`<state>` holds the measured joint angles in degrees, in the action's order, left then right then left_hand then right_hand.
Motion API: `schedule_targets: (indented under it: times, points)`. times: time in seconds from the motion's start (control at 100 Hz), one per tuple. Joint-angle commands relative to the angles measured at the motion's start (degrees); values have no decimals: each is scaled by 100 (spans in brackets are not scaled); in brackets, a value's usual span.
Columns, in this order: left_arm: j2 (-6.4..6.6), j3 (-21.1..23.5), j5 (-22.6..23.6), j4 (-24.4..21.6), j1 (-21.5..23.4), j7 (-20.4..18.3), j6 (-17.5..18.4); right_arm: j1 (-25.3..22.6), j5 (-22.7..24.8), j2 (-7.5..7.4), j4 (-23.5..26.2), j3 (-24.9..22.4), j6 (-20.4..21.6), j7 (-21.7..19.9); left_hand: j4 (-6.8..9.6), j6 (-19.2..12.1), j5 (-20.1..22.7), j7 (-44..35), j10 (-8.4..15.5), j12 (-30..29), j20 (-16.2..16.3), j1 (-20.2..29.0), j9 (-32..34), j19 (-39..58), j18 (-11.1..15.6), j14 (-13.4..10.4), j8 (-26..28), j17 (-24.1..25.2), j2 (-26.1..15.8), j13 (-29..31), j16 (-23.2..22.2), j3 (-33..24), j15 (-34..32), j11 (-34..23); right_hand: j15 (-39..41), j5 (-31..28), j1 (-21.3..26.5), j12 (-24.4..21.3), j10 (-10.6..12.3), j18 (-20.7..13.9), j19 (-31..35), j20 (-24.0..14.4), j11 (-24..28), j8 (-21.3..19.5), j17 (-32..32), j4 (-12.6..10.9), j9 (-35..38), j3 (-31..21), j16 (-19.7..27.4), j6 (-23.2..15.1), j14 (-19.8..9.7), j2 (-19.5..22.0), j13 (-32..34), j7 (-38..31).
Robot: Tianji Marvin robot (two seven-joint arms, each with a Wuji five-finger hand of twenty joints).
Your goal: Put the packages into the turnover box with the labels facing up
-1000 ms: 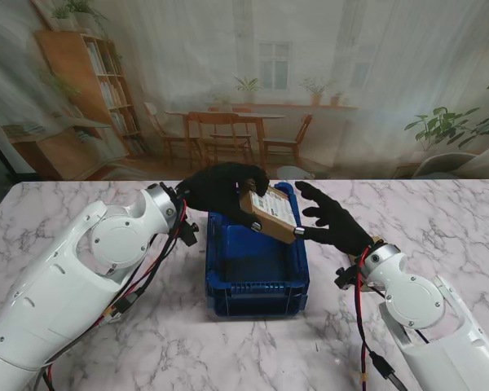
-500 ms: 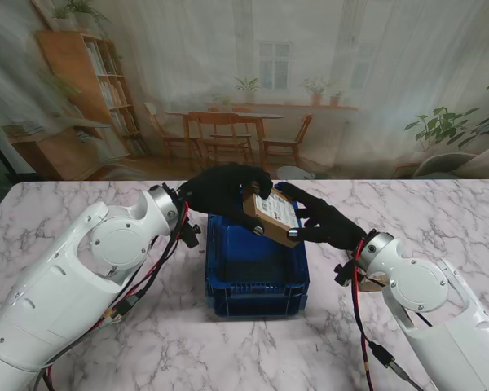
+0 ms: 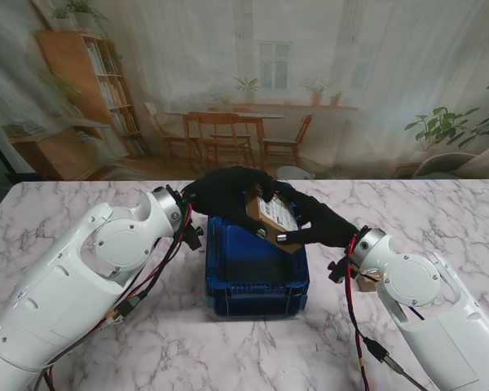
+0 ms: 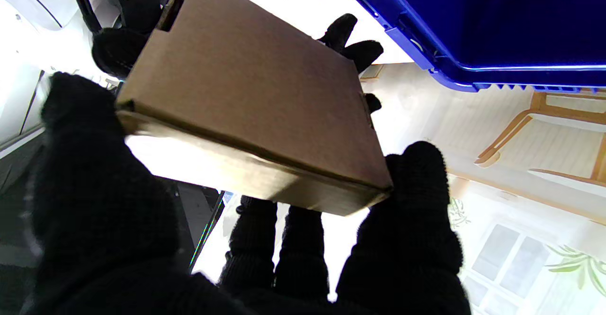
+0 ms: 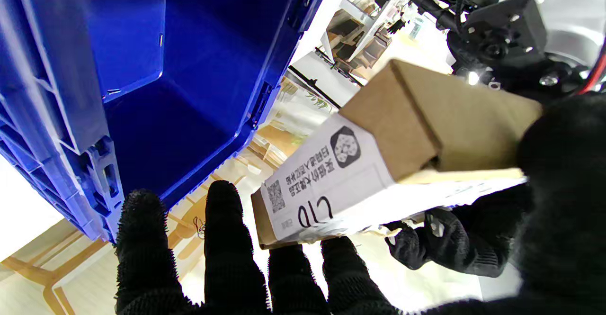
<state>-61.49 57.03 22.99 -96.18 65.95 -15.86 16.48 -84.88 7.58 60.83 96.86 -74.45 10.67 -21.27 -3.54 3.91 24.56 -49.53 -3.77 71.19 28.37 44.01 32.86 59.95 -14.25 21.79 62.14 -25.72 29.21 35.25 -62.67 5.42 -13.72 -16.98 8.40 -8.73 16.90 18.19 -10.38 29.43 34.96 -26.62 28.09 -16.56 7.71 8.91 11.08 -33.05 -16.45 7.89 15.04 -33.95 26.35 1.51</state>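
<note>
One brown package (image 3: 273, 215) is up in the air over the far end of the one blue turnover box (image 3: 257, 287); its white label faces up; two black hands hold it; the left hand (image 3: 222, 191) grips its far left side; the right hand (image 3: 319, 224) grips its near right side; the box sits on the marble table (image 3: 65, 204).

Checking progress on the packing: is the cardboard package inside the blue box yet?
Not yet. The package hangs tilted above the turnover box, held between both hands.
</note>
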Motion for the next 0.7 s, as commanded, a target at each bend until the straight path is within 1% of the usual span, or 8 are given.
schedule_targets:
  times: [0.0, 0.05, 0.14, 0.39, 0.42, 0.55, 0.63, 0.69]
  points:
    - [-21, -32, -26, 0, -25, -77, -24, 23, -11, 5, -42, 33, 40, -23, 324, -86, 129, -133, -36, 353, 44, 2719, 351, 217, 1200, -1262, -20, -92, -777, 720, -574, -3625, -1331, -580, -62, 15, 209, 226, -39, -22, -140, -22, 344, -120, -67, -149, -74, 143, -20, -223, -33, -6, 70, -8]
    - [-21, -40, -23, 4, -29, -79, -28, 41, -55, -5, -72, 41, 96, -72, 323, -86, 132, -135, -34, 354, 47, 2720, 352, 219, 1202, -1264, -20, -95, -780, 722, -573, -3624, -1334, -580, -66, 19, 194, 445, -97, -35, -203, 40, 533, -168, -108, -160, -132, 139, -18, -211, -5, -10, 34, 5]
    - [-23, -52, -25, 7, -33, -78, -43, 58, -27, -13, -102, 64, 193, -73, 323, -89, 133, -136, -37, 355, 52, 2724, 358, 224, 1205, -1262, -22, -100, -783, 726, -573, -3623, -1341, -584, -39, 23, 444, 835, -92, -62, -294, 146, 878, -257, -113, -206, -46, 155, -22, -165, 12, -74, 75, 4]
    - [-29, -95, -49, 27, -58, -78, -58, 73, 126, 1, -118, 129, 347, 71, 320, -88, 136, -137, -42, 355, 64, 2725, 357, 224, 1204, -1258, -30, -95, -788, 721, -565, -3618, -1349, -583, 334, 52, 1598, 1768, 41, -83, -210, 373, 1846, -740, 128, -435, 355, 54, -194, -71, 67, -645, 636, -93]
    - [-30, -101, -55, 31, -60, -78, -58, 72, 120, 7, -119, 134, 343, 93, 318, -90, 136, -136, -43, 353, 66, 2729, 354, 224, 1202, -1255, -32, -92, -786, 721, -565, -3615, -1350, -581, 427, 69, 1712, 1953, 80, -59, -101, 514, 1934, -1068, 153, -458, 436, -137, -267, -65, 50, -768, 780, -73]
    - [-28, -131, -109, 47, -66, -111, -75, 77, 88, 57, -132, 176, 323, 277, 307, -94, 134, -128, -46, 342, 76, 2730, 340, 221, 1208, -1258, -44, -90, -811, 701, -549, -3588, -1339, -565, 869, 31, 2010, 2297, 297, 9, 157, 687, 2451, -1382, 300, -486, 877, -741, -521, -73, -101, -997, 1458, -340]
    - [-21, -155, -153, 60, -77, -161, -83, 74, 70, 90, -139, 200, 318, 408, 282, -97, 134, -99, -64, 307, 91, 2765, 316, 192, 1220, -1236, -76, -74, -855, 666, -528, -3495, -1320, -517, 1185, 57, 2049, 2530, 419, 5, 448, 878, 2736, -1361, 427, -432, 1112, -1367, -737, -93, -310, -1153, 1880, -773]
    - [-20, -173, -169, 79, -86, -171, -73, 72, 86, 114, -146, 213, 328, 513, 278, -101, 122, -63, -79, 285, 103, 2758, 276, 172, 1232, -1232, -108, -56, -872, 635, -519, -3435, -1309, -479, 1482, 91, 2024, 2662, 474, 11, 731, 1009, 2896, -1178, 544, -367, 1237, -1774, -930, -103, -466, -1252, 2148, -1152]
